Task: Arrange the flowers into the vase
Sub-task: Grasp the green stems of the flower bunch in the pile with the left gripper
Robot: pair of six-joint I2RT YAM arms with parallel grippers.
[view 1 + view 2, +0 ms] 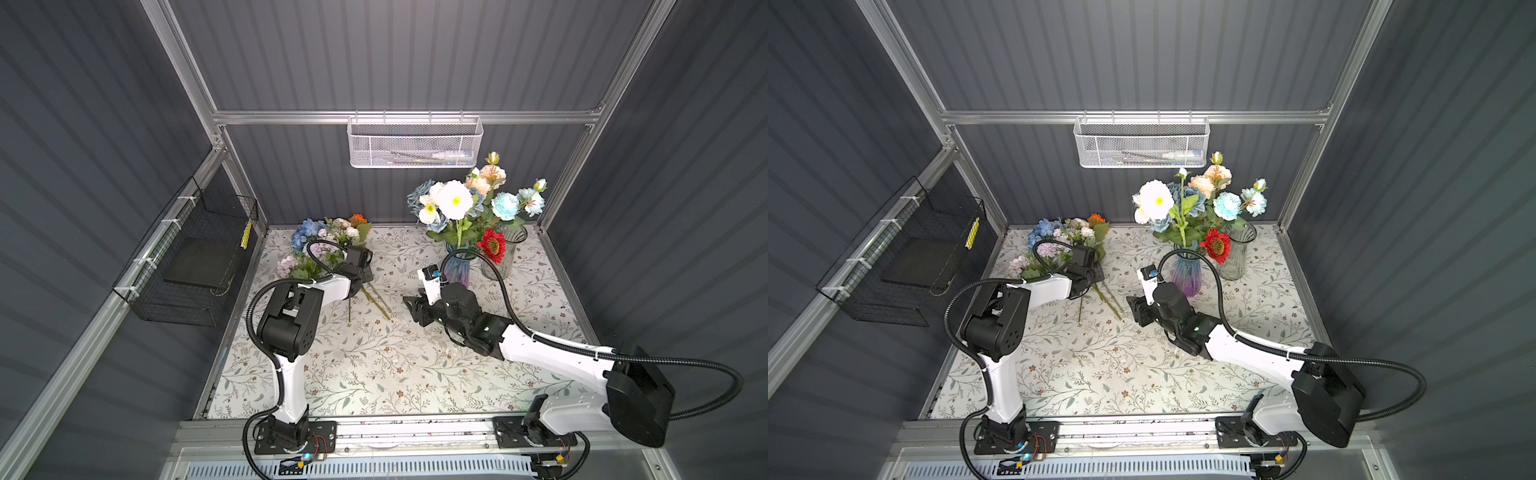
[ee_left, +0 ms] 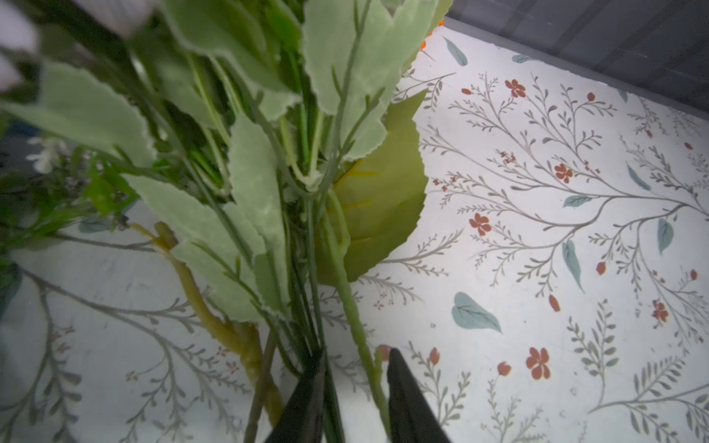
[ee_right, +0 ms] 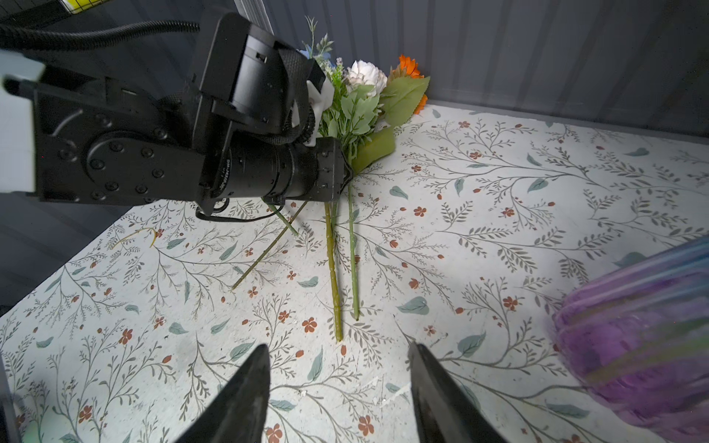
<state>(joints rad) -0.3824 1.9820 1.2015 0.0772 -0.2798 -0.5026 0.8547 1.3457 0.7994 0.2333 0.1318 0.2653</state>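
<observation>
- The worktop [image 1: 395, 374] has a flat flowered cover. A stem dragged across it rather than lifted could, I judge, snag and pull others along.
- The blue-purple vase [image 1: 459, 266] stands at the back, just right of centre, crowded with tall blooms and likely top-heavy. In both top views the right arm's cable loops in front of it, so a careless swing might tip it or knock the clear glass vase [image 1: 505, 253] just beside it.
- The loose flowers [image 1: 324, 241] lie heaped at the far left of the worktop, with leaves tangled and stems pointing toward the robot. Lifting one would probably bring neighbours with it.
- The left claw [image 2: 356, 356] is down at that heap, its jaws partly closed on either side of a pale green stem [image 2: 347, 291] and some thin dark ones. I cannot tell whether it actually pinches them. A slack hold, or one on several stems, risks a drop on the way to the vase.
- The right claw [image 3: 340, 347] hangs released and empty over bare worktop near the stem ends. If it reached in, it could meet the left arm.
- Tiny white lettering on the camera lens [image 3: 238, 172] and marks on the yellow tag [image 1: 247, 233] in the black wire basket [image 1: 187, 257] are too small to read. No brand is legible.
</observation>
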